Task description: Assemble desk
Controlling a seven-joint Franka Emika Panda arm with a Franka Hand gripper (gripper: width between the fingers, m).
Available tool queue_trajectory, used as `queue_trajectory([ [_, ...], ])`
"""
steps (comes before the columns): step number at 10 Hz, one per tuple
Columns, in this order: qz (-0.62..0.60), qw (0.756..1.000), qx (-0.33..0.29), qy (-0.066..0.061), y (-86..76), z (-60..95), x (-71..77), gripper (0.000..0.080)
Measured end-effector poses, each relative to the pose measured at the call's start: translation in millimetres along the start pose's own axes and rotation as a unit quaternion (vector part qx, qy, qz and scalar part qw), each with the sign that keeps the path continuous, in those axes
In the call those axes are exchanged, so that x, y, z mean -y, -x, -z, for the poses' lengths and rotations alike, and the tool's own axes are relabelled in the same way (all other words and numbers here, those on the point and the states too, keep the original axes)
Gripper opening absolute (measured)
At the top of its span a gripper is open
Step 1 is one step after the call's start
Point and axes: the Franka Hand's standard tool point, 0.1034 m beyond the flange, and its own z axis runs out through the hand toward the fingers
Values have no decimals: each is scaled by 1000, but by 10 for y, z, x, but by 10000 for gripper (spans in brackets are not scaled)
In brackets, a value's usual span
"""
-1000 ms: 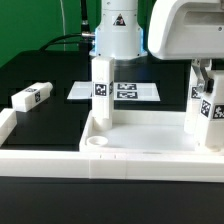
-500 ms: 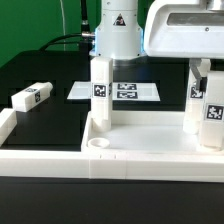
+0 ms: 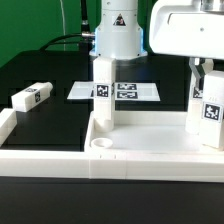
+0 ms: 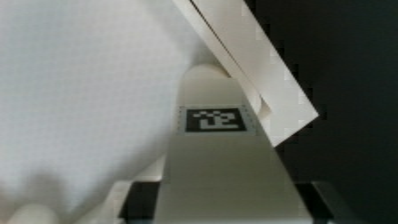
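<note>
**A:** Why does the gripper (image 3: pixel 204 72) sit so low over the tabletop (image 3: pixel 150 152)?

**B:** It is clamped on the held leg (image 3: pixel 210 118), which is upright at the tabletop's end on the exterior view's right. In the wrist view the fingers (image 4: pixel 320 192) press on two opposite sides of it, high up, leaving the lower end free for a corner hole.

**A:** Is it in yet?

**B:** I cannot tell, because the tabletop's rim hides its foot. Since it is held so straight, I judge it is being seated or turned in.

**A:** And the other parts?

**B:** The standing leg (image 3: pixel 102 95) rises from the tabletop's far corner on the exterior view's left, so that one looks done. The socket (image 3: pixel 97 145) at the near corner on that side is empty. The spare leg (image 3: pixel 30 98) lies on its side on the black table (image 3: pixel 60 120). It is well apart from the tabletop on the exterior view's left, out of the way and easy to fetch.

**A:** What matters next?

**B:** Keeping the held leg square to the tabletop, or it may jam.
</note>
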Motion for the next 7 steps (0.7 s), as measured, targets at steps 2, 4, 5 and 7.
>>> queue_trajectory([
  [2,-81,997,1,0,0,-3,0,290],
  [4,-143,990,2,-1,-4,-4,-5,290],
  [5,-148,989,2,-1,-5,-4,-5,290],
  [7,-157,988,2,-1,-3,-5,-4,290],
])
